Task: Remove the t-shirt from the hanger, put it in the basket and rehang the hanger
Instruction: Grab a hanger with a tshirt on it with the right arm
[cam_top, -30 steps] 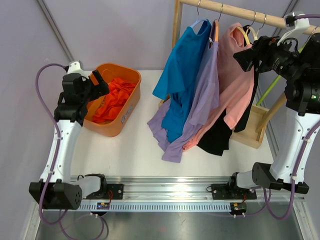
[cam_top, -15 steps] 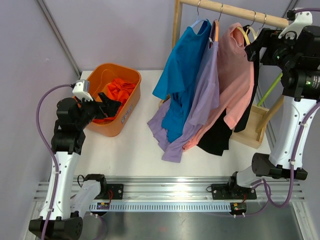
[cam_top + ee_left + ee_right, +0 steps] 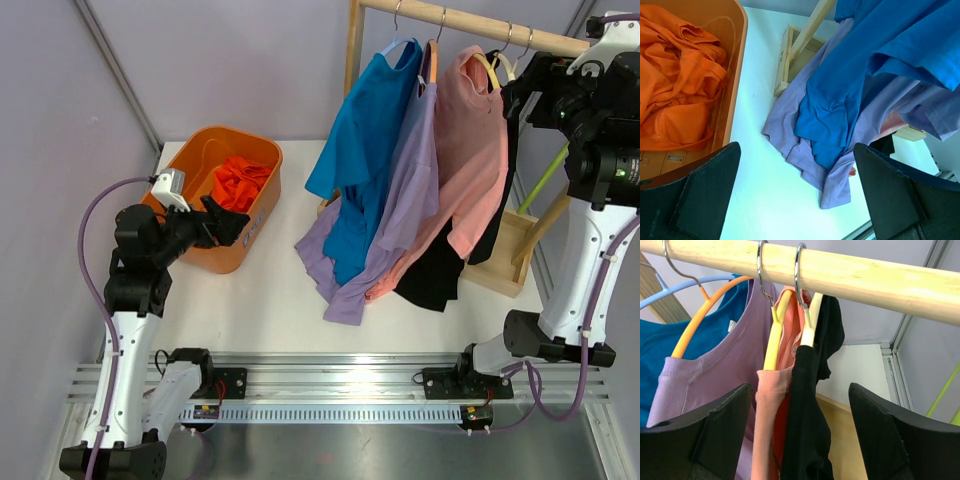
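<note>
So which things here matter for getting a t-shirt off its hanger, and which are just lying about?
Job: black t-shirt, cream hanger, wooden rail, open right gripper facing them; likely also the orange bin holding an orange garment.
Lying about: blue t-shirt, purple t-shirt, pink t-shirt for now, green rod, wooden rack base.

Bright, even white light from overhead. Hanging shirts (image 3: 400,180) cast soft, pale shadows on the white table (image 3: 250,300); glare streaks the metal rail (image 3: 330,372) by the arm bases. Ahead of the left gripper (image 3: 796,165) the table is washed out, tinted cyan. Its fingers (image 3: 705,195), and those of the right gripper (image 3: 800,390), are dark, soft-edged shapes; cloth beyond is sharp.
</note>
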Robot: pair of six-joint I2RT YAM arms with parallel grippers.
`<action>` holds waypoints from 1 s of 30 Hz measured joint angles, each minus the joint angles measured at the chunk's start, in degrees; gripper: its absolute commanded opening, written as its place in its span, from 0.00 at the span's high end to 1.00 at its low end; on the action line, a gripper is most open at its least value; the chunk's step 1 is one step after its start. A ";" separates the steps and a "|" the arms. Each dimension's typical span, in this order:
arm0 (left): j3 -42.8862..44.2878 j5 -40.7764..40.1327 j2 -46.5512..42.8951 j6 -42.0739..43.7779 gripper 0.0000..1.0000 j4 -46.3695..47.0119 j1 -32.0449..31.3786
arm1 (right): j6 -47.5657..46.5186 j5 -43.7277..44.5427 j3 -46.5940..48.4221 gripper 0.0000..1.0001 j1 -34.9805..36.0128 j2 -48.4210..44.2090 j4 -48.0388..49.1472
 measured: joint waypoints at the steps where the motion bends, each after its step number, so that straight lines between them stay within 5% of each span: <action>1: -0.04 0.09 -0.13 -0.13 0.01 0.00 0.00 | -0.02 0.24 0.02 0.17 0.00 -0.02 0.17; 16: -3.74 2.16 -2.86 -1.27 0.01 -0.79 0.00 | -0.15 1.33 -7.32 0.36 -0.50 -0.17 3.58; 24: -3.76 2.84 -3.39 -2.23 0.01 -1.57 0.00 | 1.09 -0.76 -7.76 0.68 -0.50 1.66 3.63; 30: -5.29 4.52 -4.39 -2.95 0.01 -1.36 -0.02 | 1.70 -1.51 -7.72 0.82 -0.50 2.40 3.63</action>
